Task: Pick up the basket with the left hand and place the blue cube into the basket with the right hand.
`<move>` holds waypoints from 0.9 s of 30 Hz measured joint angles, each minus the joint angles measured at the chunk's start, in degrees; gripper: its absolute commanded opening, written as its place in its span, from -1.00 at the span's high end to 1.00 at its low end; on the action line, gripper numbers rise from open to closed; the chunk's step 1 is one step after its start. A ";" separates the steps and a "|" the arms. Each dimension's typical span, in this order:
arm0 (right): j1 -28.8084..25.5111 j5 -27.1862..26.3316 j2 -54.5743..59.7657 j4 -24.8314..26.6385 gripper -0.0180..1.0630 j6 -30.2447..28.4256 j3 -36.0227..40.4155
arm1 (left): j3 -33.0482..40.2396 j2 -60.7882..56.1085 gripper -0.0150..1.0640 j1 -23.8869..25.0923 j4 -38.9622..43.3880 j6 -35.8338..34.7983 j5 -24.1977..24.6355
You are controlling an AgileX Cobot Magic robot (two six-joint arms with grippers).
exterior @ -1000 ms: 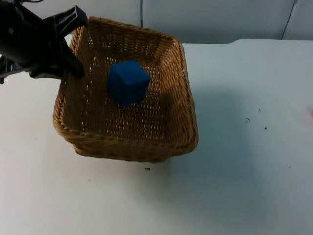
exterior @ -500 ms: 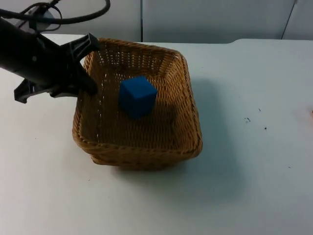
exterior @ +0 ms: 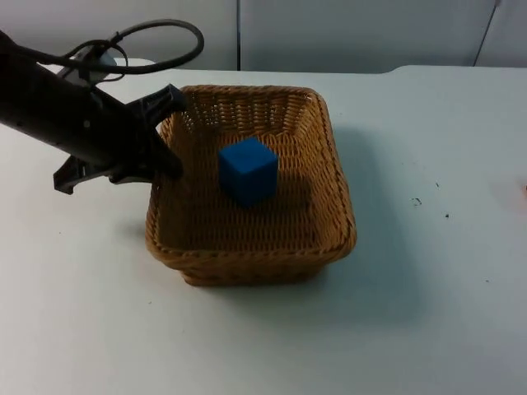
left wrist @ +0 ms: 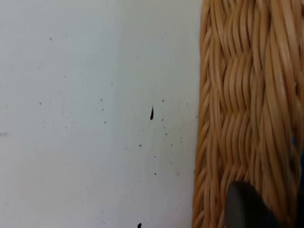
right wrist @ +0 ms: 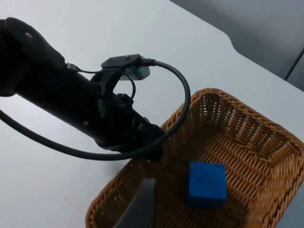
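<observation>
The left gripper (exterior: 167, 132) is clamped on the left wall of the wicker basket (exterior: 333, 173) in the top view, one finger outside the rim and one inside, the black left arm (exterior: 58, 115) reaching in from the upper left. The basket sits left of the middle of the white table (exterior: 428, 288), and the blue cube (exterior: 248, 171) lies inside it on the woven floor, a little toward the far wall. The table's far edge meets a grey partition wall (exterior: 354, 33), and a few dark specks (exterior: 417, 201) mark the surface to the right of the basket.

In the left wrist view, the basket's woven rim (left wrist: 247, 109) runs alongside bare white table (left wrist: 71, 95) dotted with small dark specks (left wrist: 151, 113). A black fingertip (left wrist: 244, 209) lies against the weave.

In the right wrist view, the left arm (right wrist: 52, 95) stretches across the table (right wrist: 57, 190) to the basket's rim (right wrist: 199, 95), where the left gripper (right wrist: 152, 142) holds the wall. The cube (right wrist: 206, 184) rests on the basket floor. One finger (right wrist: 140, 206) of the right gripper stands above the basket's near rim; whether that gripper is open or closed I cannot tell. Grey wall (right wrist: 266, 28) shows beyond the table's far edge.
</observation>
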 measured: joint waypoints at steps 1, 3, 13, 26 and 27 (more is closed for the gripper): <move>0.00 0.00 0.00 0.00 -0.62 0.00 0.00 | -0.13 0.23 0.97 0.00 -0.23 0.34 0.00; 0.00 0.00 0.00 0.00 -0.62 0.00 0.00 | -0.26 0.37 0.97 0.00 -0.30 0.62 0.11; 0.00 0.00 0.00 0.00 -0.62 0.00 0.00 | -0.26 0.36 0.97 0.00 -0.70 1.42 0.11; 0.00 0.00 0.00 0.00 -0.62 -0.10 0.00 | -0.26 0.48 -0.07 0.00 -0.82 1.54 0.11; 0.00 0.00 0.00 0.00 -0.62 -0.10 0.00 | -0.26 0.51 -0.24 0.00 -0.82 1.54 0.11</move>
